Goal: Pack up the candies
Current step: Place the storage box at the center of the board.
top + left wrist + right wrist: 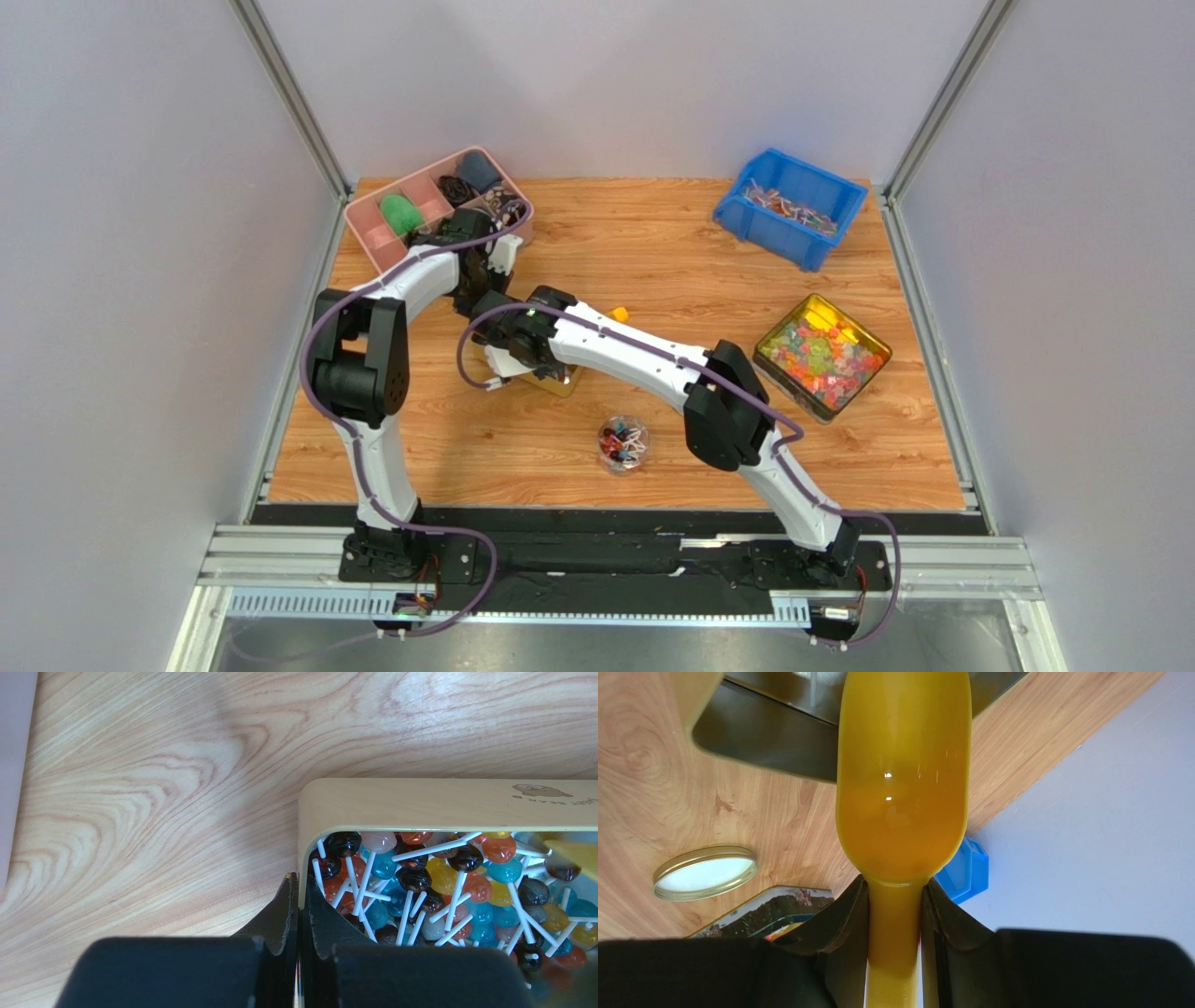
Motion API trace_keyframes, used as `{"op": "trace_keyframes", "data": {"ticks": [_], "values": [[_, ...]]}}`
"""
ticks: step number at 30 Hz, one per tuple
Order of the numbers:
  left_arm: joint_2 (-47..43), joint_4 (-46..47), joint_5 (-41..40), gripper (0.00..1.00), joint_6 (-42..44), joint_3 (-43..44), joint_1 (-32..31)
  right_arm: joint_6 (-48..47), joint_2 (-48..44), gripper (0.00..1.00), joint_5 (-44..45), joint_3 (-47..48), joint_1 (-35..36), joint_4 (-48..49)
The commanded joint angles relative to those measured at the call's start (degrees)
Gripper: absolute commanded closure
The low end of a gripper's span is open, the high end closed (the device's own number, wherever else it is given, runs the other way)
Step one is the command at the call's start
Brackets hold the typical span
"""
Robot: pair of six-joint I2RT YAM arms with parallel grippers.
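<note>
At the right side of the table (631, 238), the candies (794, 200) are held in a gold tin, well apart from both grippers. The yellow scoop (903, 777) is pinched by its handle in the right gripper (894, 887); the wall of a lollipop tin (435, 805) is clamped by the left gripper (298, 890), fingers pressed together.

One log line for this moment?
left gripper: clamped on tin wall | right gripper: holding yellow scoop | lollipops: in tin
</note>
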Motion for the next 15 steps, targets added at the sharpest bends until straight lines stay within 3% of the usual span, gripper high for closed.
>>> {"op": "trace_keyframes", "data": {"ticks": [1,15], "values": [[-4.76,1.39,3.09,1.0,-1.53,0.64,-0.34,2.23,2.82,1.0,-5.21,5.65,0.84,-5.95],[-5.37,1.57,3.36,1.0,-1.62,0.29,-0.34,15.51,3.61,1.0,-13.47,3.02,0.04,0.1]]}}
